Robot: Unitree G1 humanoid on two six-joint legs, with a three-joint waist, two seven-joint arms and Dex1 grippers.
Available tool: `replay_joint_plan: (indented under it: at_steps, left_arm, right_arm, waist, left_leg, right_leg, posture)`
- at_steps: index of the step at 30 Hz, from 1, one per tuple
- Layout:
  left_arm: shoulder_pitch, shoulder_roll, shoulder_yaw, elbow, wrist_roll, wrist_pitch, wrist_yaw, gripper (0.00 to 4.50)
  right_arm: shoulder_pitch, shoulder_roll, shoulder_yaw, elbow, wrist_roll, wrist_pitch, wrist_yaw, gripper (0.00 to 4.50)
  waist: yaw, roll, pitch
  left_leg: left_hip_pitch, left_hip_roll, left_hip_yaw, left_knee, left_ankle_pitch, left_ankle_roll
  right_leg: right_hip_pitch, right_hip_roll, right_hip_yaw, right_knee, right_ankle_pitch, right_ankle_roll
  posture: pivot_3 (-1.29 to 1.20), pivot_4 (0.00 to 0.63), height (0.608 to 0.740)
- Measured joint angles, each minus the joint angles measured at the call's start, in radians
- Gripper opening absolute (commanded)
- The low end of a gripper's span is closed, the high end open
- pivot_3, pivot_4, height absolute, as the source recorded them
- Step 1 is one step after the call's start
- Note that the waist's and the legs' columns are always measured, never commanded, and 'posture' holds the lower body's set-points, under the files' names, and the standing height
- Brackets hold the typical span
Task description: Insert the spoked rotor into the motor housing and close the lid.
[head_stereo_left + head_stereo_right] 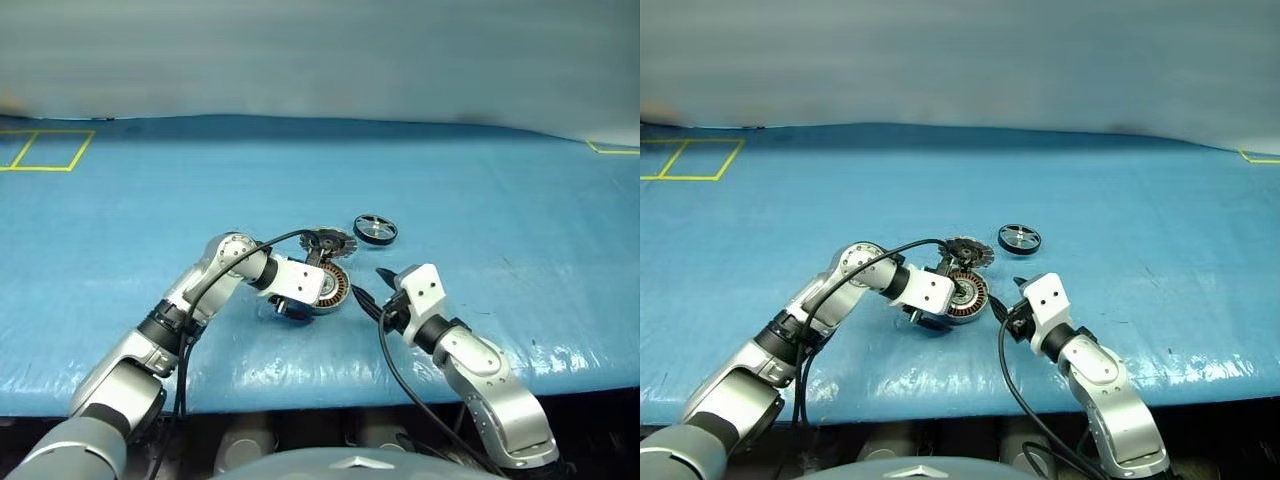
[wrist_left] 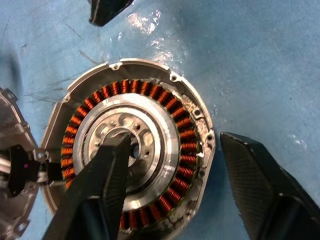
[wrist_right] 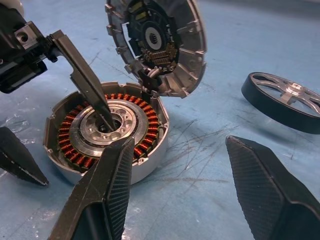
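The motor housing [image 1: 332,288] lies open on the blue table, its copper windings and metal hub facing up. The lid [image 3: 160,45] stands upright on its hinge at the housing's far side, segmented inside showing. The spoked rotor [image 1: 375,229] lies flat just beyond and to the right, apart from both. My left gripper [image 2: 175,141] is open astride the housing wall: one finger [image 3: 87,82] rests its tip in the hub, the other stands outside the rim without touching. My right gripper [image 3: 180,142] is open and empty, just right of the housing.
A blue tarp [image 1: 480,200] with scratches covers the table. Yellow tape squares mark the far left [image 1: 45,150] and far right [image 1: 612,148] corners. The table's front edge [image 1: 330,400] runs just below my arms. Black cables hang from both wrists.
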Motion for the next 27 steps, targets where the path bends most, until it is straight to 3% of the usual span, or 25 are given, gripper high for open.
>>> replay_joint_plan:
  at_steps: [5, 13, 16, 22, 27]
  left_arm:
    - [0.023, 0.020, 0.012, -0.064, -0.062, 0.086, -0.016, 4.17]
    - [0.095, 0.183, 0.094, -0.253, -0.151, 0.133, -0.049, 4.17]
    - [0.132, 0.193, 0.128, -0.304, -0.197, 0.145, -0.035, 4.17]
    - [0.312, -0.053, 0.360, -0.357, -0.494, 0.261, 0.182, 4.17]
    - [0.464, -0.086, 0.392, -0.365, -0.582, 0.272, 0.232, 4.17]
  right_arm:
    - [0.001, -0.004, 0.000, 0.000, 0.015, 0.007, 0.019, 3.08]
    - [0.010, -0.010, -0.003, 0.000, 0.019, 0.007, 0.023, 3.08]
    - [0.011, -0.001, -0.001, 0.000, 0.020, 0.007, 0.016, 3.08]
    - [0.007, 0.056, -0.014, 0.002, -0.020, -0.026, -0.067, 3.08]
    - [0.034, 0.043, -0.043, 0.000, -0.024, -0.036, -0.078, 3.08]
  waist:
    - [-0.001, 0.000, 0.000]
    - [-0.003, 0.001, 0.001]
    - [0.001, 0.000, 0.001]
    - [-0.003, 0.000, 0.001]
    - [-0.010, 0.000, 0.001]
  left_leg:
    - [-0.002, 0.000, 0.000, 0.000, 0.000, 0.000]
    - [-0.003, 0.001, 0.000, -0.001, 0.000, 0.000]
    - [-0.003, 0.001, 0.000, -0.001, 0.000, 0.000]
    - [-0.002, 0.001, 0.001, -0.001, 0.000, 0.000]
    - [-0.002, 0.001, 0.000, -0.002, 0.001, -0.001]
  right_leg:
    - [-0.002, 0.000, 0.000, 0.000, 0.000, 0.000]
    - [-0.004, 0.001, 0.000, 0.001, -0.001, -0.001]
    - [-0.004, 0.000, 0.000, 0.000, 0.000, -0.001]
    - [-0.004, 0.000, 0.001, 0.000, 0.000, 0.000]
    - [-0.003, 0.001, 0.000, 0.001, 0.000, 0.000]
  posture:
    - [0.00, 0.150, 0.740]
    - [0.00, 0.150, 0.740]
    - [0.00, 0.150, 0.740]
    - [0.00, 0.150, 0.740]
    - [0.00, 0.150, 0.740]
